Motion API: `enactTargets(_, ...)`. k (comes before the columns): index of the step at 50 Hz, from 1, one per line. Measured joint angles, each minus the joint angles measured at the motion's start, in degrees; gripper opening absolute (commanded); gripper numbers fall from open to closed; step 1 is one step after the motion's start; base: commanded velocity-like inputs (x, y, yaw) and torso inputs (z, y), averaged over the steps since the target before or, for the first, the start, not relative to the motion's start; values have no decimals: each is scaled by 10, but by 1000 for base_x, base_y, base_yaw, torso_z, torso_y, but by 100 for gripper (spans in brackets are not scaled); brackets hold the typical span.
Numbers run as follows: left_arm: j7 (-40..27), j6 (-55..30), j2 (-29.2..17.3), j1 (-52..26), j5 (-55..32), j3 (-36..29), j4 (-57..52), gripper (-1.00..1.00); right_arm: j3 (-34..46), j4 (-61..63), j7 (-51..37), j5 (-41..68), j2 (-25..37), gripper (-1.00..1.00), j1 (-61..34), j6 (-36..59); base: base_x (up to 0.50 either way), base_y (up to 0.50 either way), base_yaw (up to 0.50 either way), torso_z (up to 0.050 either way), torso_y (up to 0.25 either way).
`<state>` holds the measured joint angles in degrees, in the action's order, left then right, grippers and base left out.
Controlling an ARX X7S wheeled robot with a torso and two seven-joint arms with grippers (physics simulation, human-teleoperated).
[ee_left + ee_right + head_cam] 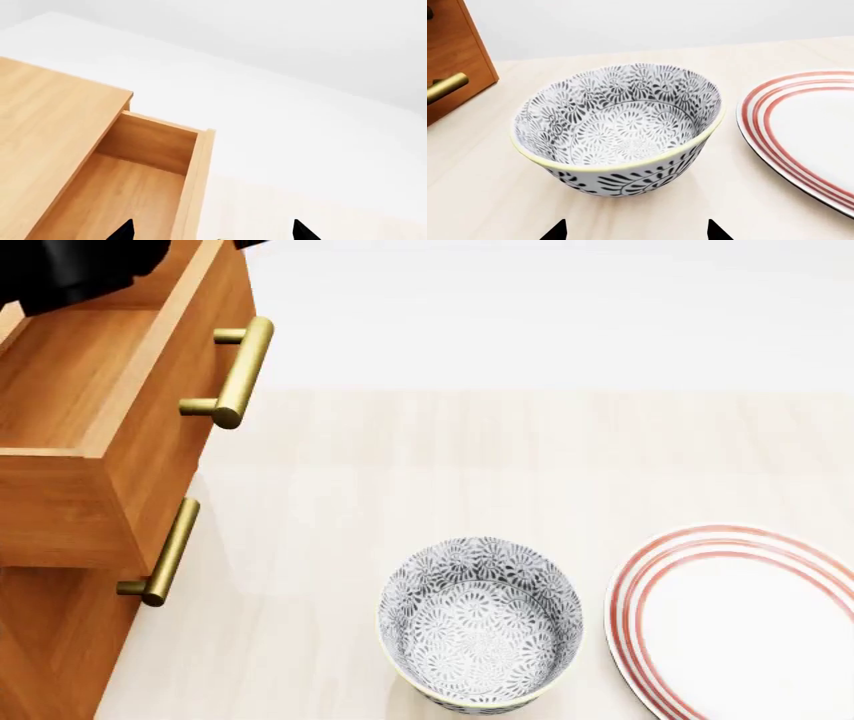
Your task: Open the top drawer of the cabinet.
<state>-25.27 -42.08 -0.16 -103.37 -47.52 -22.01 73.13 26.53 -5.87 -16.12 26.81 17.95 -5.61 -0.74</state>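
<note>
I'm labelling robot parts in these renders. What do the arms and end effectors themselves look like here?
Little shows. Each wrist view catches only two pointed, matte black fingertips: the left end effector and the right end effector. In the head view, a bulky glossy black arm segment fills the top corner. No cables, markings or other colours are visible.

— Is it bright or dark?
— Very bright and even in all three views. The pale table (534,460) almost fades into the white wall.
— Any shadows?
— Only a soft, faint one under the bowl (617,125). The brass handle (240,370) shines a little.
— Blurry?
— No, everything is sharp, with no bending at the edges.
</note>
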Motion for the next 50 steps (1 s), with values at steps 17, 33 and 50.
enactTargets(17, 0, -10, 1, 0, -11, -14, 15, 100, 2, -5, 0, 0, 0, 100, -2, -4, 0, 0, 0, 0, 0)
enactTargets(33, -6, -36, 1, 3, 31, 49, 18, 100, 2, -3, -2, 3, 1, 100, -2, -4, 0, 0, 0, 0, 0)
enactTargets(50, -18, -56, 1, 8, 62, 129, 18, 100, 4, -8, -1, 5, 1, 100, -3, -7, 0, 0, 0, 0, 0)
